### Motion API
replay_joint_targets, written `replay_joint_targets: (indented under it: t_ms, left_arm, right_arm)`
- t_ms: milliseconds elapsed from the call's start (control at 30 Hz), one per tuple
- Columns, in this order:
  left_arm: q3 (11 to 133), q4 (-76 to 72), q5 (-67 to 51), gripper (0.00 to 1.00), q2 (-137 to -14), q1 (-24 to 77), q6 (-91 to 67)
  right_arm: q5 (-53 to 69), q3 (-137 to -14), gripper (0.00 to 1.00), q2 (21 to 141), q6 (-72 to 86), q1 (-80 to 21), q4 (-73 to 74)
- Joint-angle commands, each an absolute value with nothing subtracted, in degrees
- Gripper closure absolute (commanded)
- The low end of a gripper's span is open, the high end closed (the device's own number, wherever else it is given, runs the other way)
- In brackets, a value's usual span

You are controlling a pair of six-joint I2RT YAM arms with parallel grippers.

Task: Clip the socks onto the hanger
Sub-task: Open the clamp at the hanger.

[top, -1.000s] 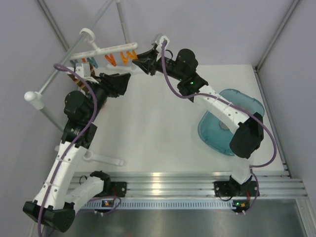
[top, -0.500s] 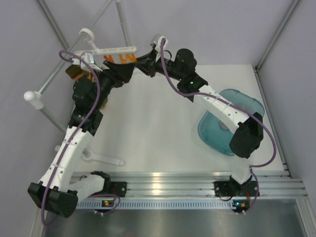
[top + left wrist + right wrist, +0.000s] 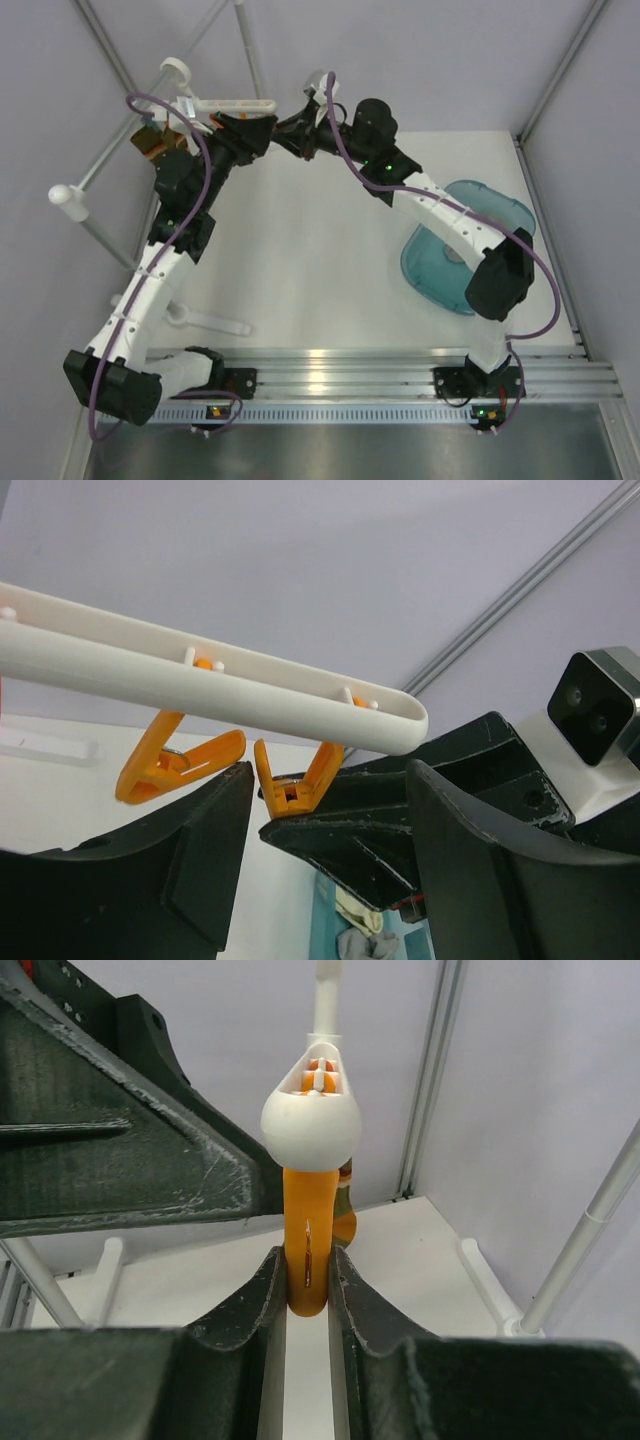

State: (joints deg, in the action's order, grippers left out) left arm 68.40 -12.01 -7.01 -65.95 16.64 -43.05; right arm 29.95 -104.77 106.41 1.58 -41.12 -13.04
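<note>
The white hanger [image 3: 235,102] hangs on the stand at the back left. In the right wrist view its rounded end [image 3: 311,1125] is just above my right gripper [image 3: 307,1280], which is shut on the orange end clip [image 3: 307,1225]. My left gripper [image 3: 330,830] is open below the bar [image 3: 200,680]. Between its fingers are that end clip [image 3: 295,780] and the tip of the right gripper; a second orange clip [image 3: 175,765] hangs to the left. Seen from above, both grippers [image 3: 250,135] [image 3: 287,130] meet under the bar's right end. A cream sock [image 3: 359,916] and a grey sock [image 3: 364,946] lie in the teal basin.
The teal basin [image 3: 510,210] is at the right of the table, under the right forearm. The white stand's pole, with its ball end [image 3: 65,195], runs along the left, and its foot [image 3: 205,320] lies near the front. Frame posts line the back wall.
My left arm has swung back and right, bringing its open gripper up under the hanger's right end beside the right gripper. The right jaws have closed on the orange end clip.
</note>
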Motion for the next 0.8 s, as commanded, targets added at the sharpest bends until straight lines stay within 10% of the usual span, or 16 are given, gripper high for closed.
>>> replay_joint_targets:
  t_ms: [0, 767]
  left_arm:
    - [71.98, -17.66, -6.15, 0.33, -66.79, 16.61, -40.61]
    - [77.96, -14.68, -4.83, 0.65, -70.31, 16.52, -36.74]
  right_arm:
    - [31.2, -105.56, 1.0, 102.83, 2.2, -42.1, -13.71]
    - [32.34, -103.89, 1.0, 102.04, 0.88, -42.19, -13.45]
